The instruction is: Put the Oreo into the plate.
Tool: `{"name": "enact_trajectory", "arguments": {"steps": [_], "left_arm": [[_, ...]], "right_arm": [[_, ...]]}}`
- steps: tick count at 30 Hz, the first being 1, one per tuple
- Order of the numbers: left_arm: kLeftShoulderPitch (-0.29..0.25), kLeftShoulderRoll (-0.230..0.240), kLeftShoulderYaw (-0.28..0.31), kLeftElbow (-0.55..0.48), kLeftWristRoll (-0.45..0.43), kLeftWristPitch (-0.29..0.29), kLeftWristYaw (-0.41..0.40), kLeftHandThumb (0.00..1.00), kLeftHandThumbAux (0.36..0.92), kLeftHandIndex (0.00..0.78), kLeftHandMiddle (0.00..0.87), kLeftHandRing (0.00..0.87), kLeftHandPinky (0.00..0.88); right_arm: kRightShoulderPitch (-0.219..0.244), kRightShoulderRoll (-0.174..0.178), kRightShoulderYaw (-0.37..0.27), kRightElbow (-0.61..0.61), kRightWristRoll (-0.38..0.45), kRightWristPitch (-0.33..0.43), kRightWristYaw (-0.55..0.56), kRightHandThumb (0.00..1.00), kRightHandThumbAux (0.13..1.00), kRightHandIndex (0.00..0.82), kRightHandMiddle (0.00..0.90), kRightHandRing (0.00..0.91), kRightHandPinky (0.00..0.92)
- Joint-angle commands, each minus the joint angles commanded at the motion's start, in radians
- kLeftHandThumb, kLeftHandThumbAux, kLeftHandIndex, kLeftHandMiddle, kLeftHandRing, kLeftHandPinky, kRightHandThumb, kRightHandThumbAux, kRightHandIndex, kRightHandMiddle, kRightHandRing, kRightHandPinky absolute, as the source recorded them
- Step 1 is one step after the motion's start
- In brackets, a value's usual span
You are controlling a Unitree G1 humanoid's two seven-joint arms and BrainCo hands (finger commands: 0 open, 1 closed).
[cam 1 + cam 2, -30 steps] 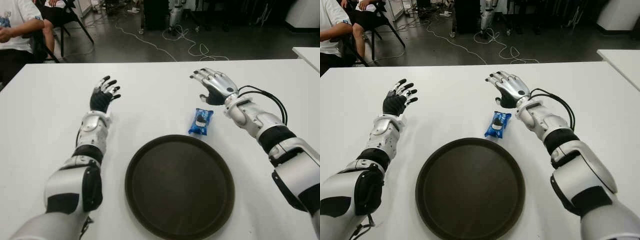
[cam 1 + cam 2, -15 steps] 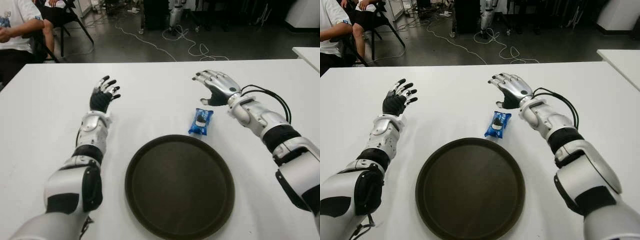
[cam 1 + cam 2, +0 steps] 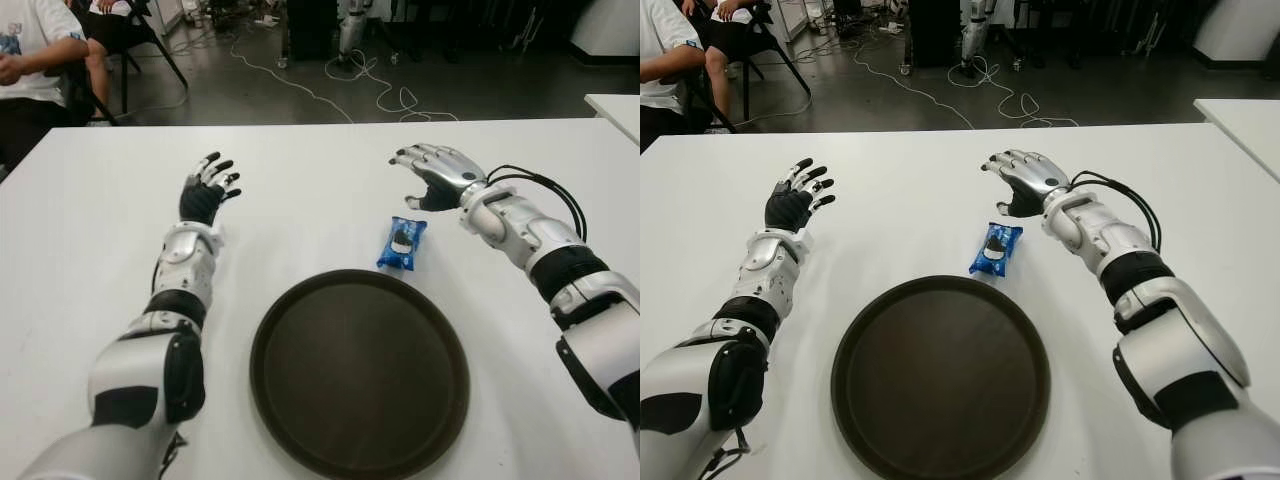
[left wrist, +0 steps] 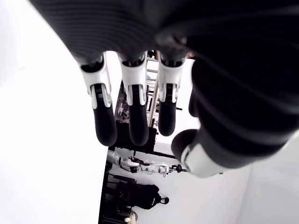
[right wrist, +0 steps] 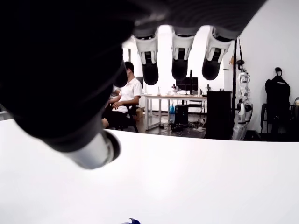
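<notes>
A blue Oreo packet lies on the white table, just beyond the far right rim of the round dark brown plate. My right hand hovers open, palm down, a short way behind and to the right of the packet, holding nothing. Its fingers hang spread in the right wrist view, and a corner of the packet shows below them. My left hand is open at the table's left side, well away from the packet, fingers extended and empty.
A person sits on a chair beyond the table's far left corner. Cables trail across the dark floor behind the table. A second white table shows at the far right edge.
My right hand has drifted a little to the right, staying open. The packet, the plate and the left hand have not moved.
</notes>
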Motion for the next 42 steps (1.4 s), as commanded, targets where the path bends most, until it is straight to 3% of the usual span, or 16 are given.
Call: {"name": "enact_trajectory", "arguments": {"steps": [9,20,29,42], "left_arm": [[0.003,0.004,-0.010,0.000,0.010,-0.007,-0.004,0.118,0.793,0.164,0.221,0.241,0.314],[0.005,0.003,-0.010,-0.002,0.004,-0.009,-0.015,0.137,0.785,0.164,0.222,0.241,0.307],[0.004,0.003,-0.007,-0.002,0.000,-0.006,-0.020,0.111,0.774,0.165,0.226,0.243,0.308],[0.003,0.004,-0.007,-0.001,0.001,-0.005,-0.021,0.115,0.780,0.170,0.228,0.244,0.309]], "right_arm": [[0.004,-0.007,-0.019,-0.026,0.016,0.017,0.059,0.196,0.741,0.000,0.000,0.000,0.000],[0.014,-0.002,-0.031,-0.042,0.031,0.054,0.098,0.015,0.683,0.000,0.000,0.000,0.000],[0.015,-0.002,-0.034,-0.048,0.039,0.075,0.116,0.000,0.607,0.000,0.000,0.000,0.000],[0.027,-0.014,-0.043,-0.106,0.050,0.118,0.155,0.000,0.650,0.000,0.000,0.000,0.000]]}}
